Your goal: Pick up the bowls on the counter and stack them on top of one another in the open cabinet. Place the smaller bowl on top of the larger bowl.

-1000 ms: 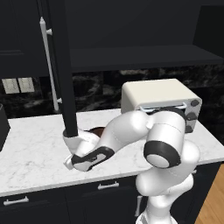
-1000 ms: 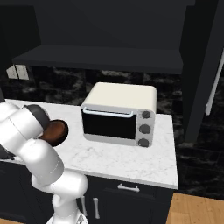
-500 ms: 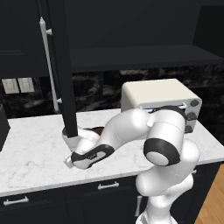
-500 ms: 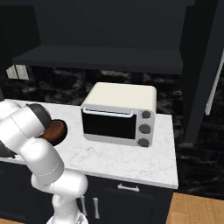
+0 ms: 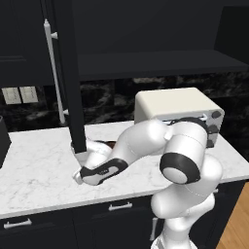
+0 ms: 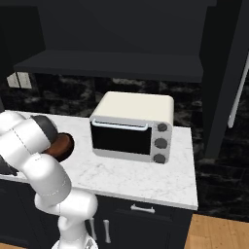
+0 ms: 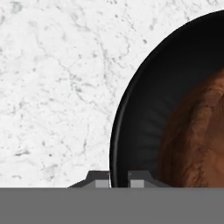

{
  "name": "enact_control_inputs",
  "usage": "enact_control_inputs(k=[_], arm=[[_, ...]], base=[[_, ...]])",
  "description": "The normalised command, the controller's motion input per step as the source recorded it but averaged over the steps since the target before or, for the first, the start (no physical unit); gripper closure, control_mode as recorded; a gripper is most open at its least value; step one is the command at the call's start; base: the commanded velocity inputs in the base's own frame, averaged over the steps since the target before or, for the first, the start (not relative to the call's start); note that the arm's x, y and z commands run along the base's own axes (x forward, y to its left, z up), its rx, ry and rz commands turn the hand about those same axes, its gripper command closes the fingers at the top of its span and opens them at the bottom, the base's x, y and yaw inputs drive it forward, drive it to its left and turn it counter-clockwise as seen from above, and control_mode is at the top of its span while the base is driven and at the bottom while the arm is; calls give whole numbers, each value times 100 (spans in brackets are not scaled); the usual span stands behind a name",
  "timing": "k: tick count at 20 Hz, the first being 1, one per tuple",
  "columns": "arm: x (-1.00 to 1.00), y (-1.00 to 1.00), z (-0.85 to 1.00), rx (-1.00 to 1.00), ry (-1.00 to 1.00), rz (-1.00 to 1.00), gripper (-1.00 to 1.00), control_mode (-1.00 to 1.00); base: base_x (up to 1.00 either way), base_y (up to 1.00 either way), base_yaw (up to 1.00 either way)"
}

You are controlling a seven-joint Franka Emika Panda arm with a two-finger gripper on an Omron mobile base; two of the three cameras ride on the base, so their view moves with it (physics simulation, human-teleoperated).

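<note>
My claw (image 7: 118, 177) is low over the tabletop (image 5: 39, 170), and its two tips stand on either side of the rim of the larger bowl (image 7: 140, 113). The gap between the tips is small, but I cannot tell if they press the rim or are only around it. In the hand view, the smaller bowl (image 7: 197, 140) seems to sit already inside the black one; I cannot say for sure that it rests on the bottom. In the right base view, both bowls lie on the white marble, left of the toaster oven (image 6: 131, 127), and my arm covers a part of them.

I judge the task to be at an early stage. Nothing stands yet on the shelf of the open cabinet (image 5: 155, 63); both bowls are on the tabletop below it. What is left is to lift the black bowl, perhaps with the brown one in it, and to bring it up to the shelf.

The tabletop is white marble with faint grey veins. Behind it the wall is dark stone. The tall cabinet door (image 5: 68, 73), with a long silver handle (image 5: 54, 73), hangs just above my hand, so I think the lift needs care.
</note>
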Motion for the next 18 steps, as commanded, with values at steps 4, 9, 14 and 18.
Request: enact_control_inputs(k=[4, 9, 14, 18], arm=[[-8, 0, 1, 0, -1, 0, 100, -100], [-22, -7, 51, 0, -3, 0, 100, -100], [-18, -18, 65, 0, 0, 0, 100, -100], [-23, -44, 65, 0, 0, 0, 100, -100]], base=[[0, 0, 0], [0, 0, 0], [0, 0, 0], [0, 0, 0]])
